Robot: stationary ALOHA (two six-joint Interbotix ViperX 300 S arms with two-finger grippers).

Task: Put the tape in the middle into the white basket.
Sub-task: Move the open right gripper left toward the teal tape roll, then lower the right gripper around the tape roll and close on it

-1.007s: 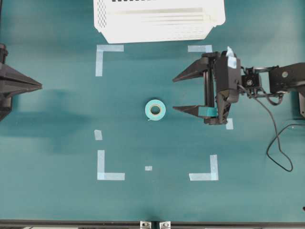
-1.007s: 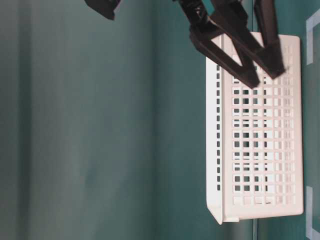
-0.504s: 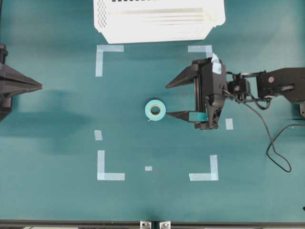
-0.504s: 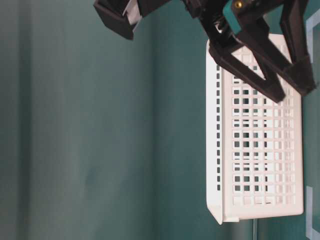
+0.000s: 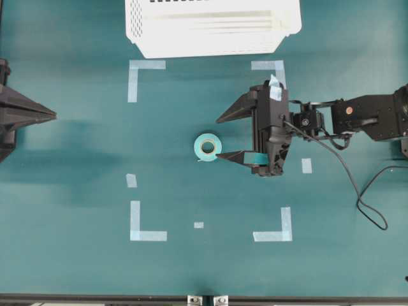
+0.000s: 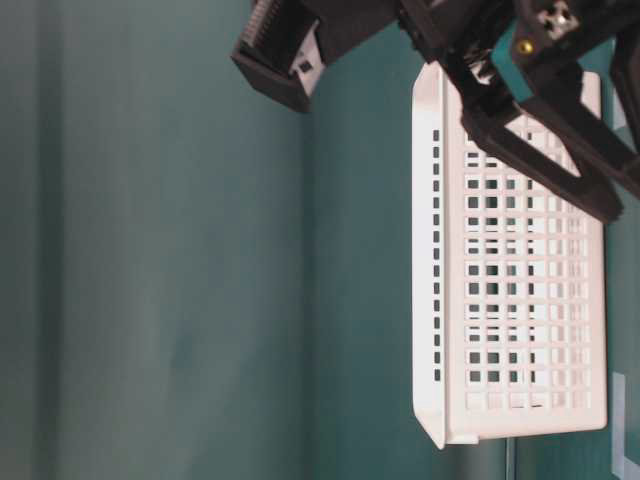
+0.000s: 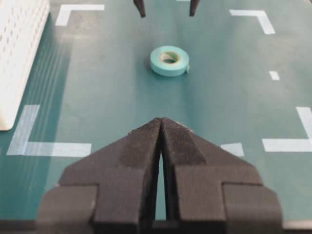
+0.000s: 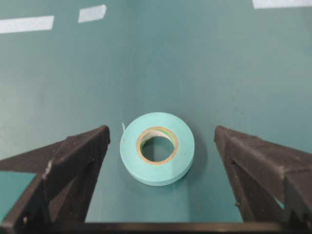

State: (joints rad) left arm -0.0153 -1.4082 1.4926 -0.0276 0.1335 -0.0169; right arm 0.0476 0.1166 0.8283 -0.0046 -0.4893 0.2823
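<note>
Your right gripper: two fingers, spread wide, holding nothing; in the overhead view one fingertip lies just beside the tape, the other stands apart on the basket side, and whether the near tip touches the roll you cannot tell. The right wrist view shows both fingers flanking the roll with clear gaps either side. Your left gripper: two fingers, pressed together tip to tip, holding nothing, parked at the left edge of the overhead view, well apart from the roll. Tape: one roll, mint with a tan core, lying flat on the table near the middle of the marked area, outside the basket. Basket: one, white, perforated sides, at the far edge of the table, well apart from the roll. Corner marks: four pale L-shaped strips, one at each corner of the area. Small pale bits: three counted on the table in the overhead view, one by the left side of the area, one near its lower edge, one to the right of your right gripper. Cable: one, black, looping from the right arm onto the table.
</note>
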